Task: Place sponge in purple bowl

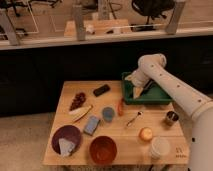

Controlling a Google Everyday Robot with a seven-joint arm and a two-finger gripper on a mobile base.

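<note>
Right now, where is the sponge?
In the camera view, the sponge lies on the table, left of centre, between the purple bowl and the blue-grey cup; the hand is over the green tray.

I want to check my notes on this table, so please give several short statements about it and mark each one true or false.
1. The small flat blue-grey sponge lies inside the round dark purple bowl. False: it lies on the wooden table, beside that bowl.
2. The robot's hand is over the green plastic tray. True.
3. The purple bowl holds a pale whitish scrap. True.
4. The round orange-brown bowl stands in the green tray. False: it stands on the table, near the front edge.
</note>
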